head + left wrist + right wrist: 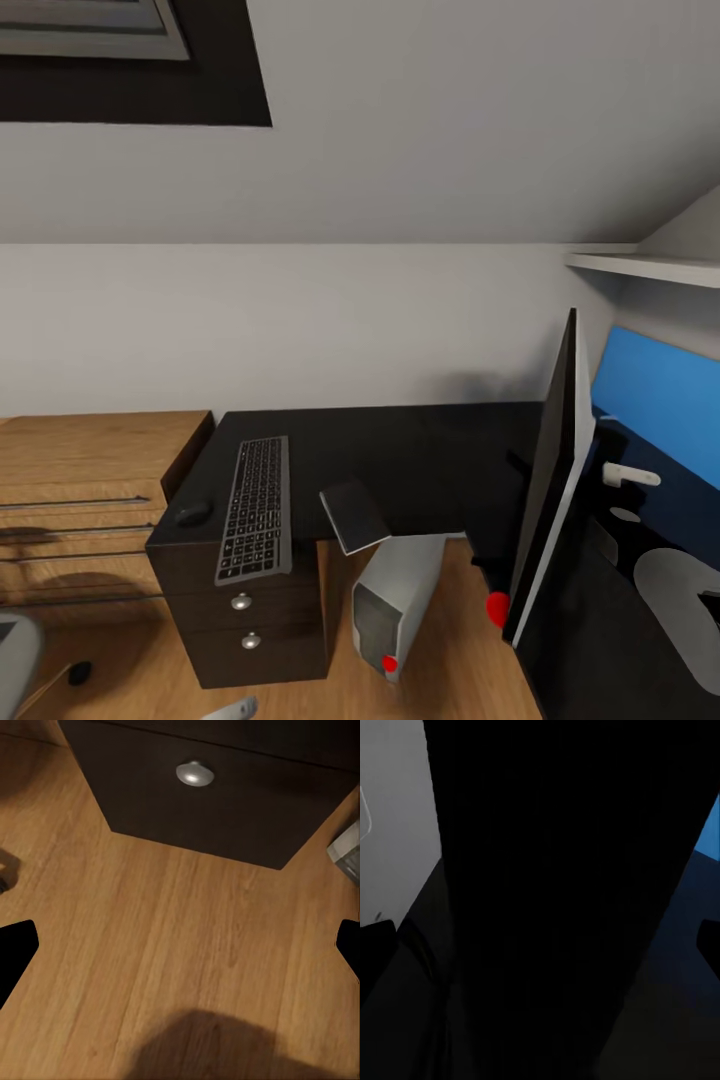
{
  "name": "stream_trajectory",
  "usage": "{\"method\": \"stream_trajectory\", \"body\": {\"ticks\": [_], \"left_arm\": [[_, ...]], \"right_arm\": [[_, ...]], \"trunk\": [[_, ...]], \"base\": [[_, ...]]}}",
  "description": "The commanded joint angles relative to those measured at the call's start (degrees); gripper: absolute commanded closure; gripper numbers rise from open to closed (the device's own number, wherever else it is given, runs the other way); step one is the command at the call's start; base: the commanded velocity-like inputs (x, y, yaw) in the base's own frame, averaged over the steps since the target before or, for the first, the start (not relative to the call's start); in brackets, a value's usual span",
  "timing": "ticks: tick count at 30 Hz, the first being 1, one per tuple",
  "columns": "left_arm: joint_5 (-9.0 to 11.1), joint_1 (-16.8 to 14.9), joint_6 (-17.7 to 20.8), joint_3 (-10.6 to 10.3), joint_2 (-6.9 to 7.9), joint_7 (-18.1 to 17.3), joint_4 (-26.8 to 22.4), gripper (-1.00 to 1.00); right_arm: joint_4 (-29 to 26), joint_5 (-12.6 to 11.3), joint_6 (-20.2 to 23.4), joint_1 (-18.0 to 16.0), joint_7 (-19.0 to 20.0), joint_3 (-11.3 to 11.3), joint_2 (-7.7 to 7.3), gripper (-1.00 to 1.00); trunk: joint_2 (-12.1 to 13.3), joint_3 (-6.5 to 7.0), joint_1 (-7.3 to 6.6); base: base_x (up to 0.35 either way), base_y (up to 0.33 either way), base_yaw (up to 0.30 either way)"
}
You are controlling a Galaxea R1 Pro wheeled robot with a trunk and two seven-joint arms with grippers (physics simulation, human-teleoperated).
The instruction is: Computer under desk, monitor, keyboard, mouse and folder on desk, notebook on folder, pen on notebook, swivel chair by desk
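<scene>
The black desk (430,455) carries a grey keyboard (256,508) near its left end, with a small dark mouse (193,513) to the left of it. A flat dark book-like thing (354,515), notebook or folder I cannot tell, overhangs the desk's front edge. The silver computer tower (395,605) stands on the floor under the desk; its corner (346,851) also shows at the left wrist. The monitor (551,478) is edge-on and tilted at the desk's right end. My right gripper (540,949) is open, close against the monitor's dark face (555,892). My left gripper (180,952) is open over bare floor.
A wooden dresser (90,470) stands left of the desk. The desk's drawer unit (250,625) with round knobs (195,773) faces me. A blue panel (660,400) and a white shelf (650,265) are at the right. A grey chair part (15,650) shows at lower left.
</scene>
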Motion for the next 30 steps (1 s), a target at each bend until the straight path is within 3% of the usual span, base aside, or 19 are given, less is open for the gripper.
{"method": "stream_trajectory", "body": {"ticks": [1,30], "left_arm": [[0.54,-0.05,-0.27,-0.49,0.04,0.4,0.02,-1.0],[0.54,-0.05,-0.27,-0.49,0.04,0.4,0.02,-1.0]], "right_arm": [[0.06,-0.41,-0.27,-0.04,0.11,-0.09,0.0,-1.0],[0.06,-0.41,-0.25,-0.04,0.14,-0.09,0.0,-1.0]], "trunk": [[-0.03,-0.06,0.01],[-0.03,-0.06,0.01]], "base": [[0.103,-0.112,0.0],[0.018,-0.034,0.0]]}}
